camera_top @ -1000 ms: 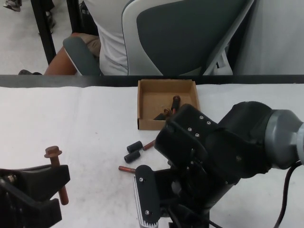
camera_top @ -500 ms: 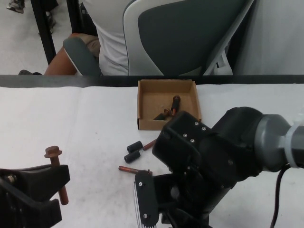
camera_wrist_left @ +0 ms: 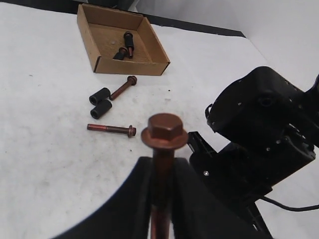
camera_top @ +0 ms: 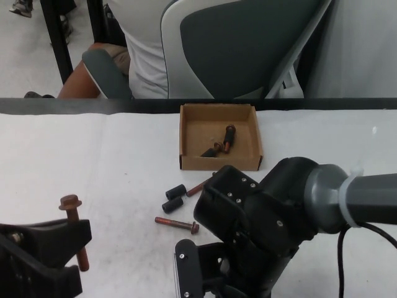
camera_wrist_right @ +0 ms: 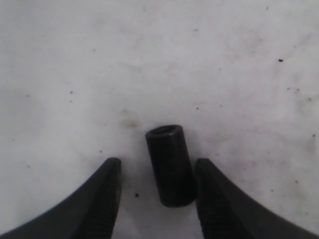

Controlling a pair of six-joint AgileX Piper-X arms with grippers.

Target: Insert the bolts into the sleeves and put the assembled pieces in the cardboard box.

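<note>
At the near left corner of the bench (camera_top: 124,155), the left gripper (camera_wrist_left: 162,199) is clamped on the shank of a copper-coloured bolt (camera_wrist_left: 164,130). The bolt stands upright with its hexagonal head on top, clear above the fingers.

The right arm (camera_top: 260,217) is bent low over the near edge, right of the middle. Its right gripper (camera_wrist_right: 157,167) points down at the bench with its fingers spread. A black sleeve (camera_wrist_right: 169,167) lies on the surface between them, its open end facing away from the gripper. It is close against one finger and there is a gap to the other. I cannot tell whether the near one touches it.

The cardboard box (camera_top: 217,162) sits at the middle of the far edge. Two assembled pieces (camera_top: 226,138) lie inside it, toward its right side.

On the bench in front of the box, two more sleeves (camera_top: 173,197) lie side by side. A loose bolt (camera_top: 177,223) lies nearer the front edge from them. A second loose bolt (camera_top: 200,186) lies slanted between the sleeves and the box, its end just beside the right arm.
</note>
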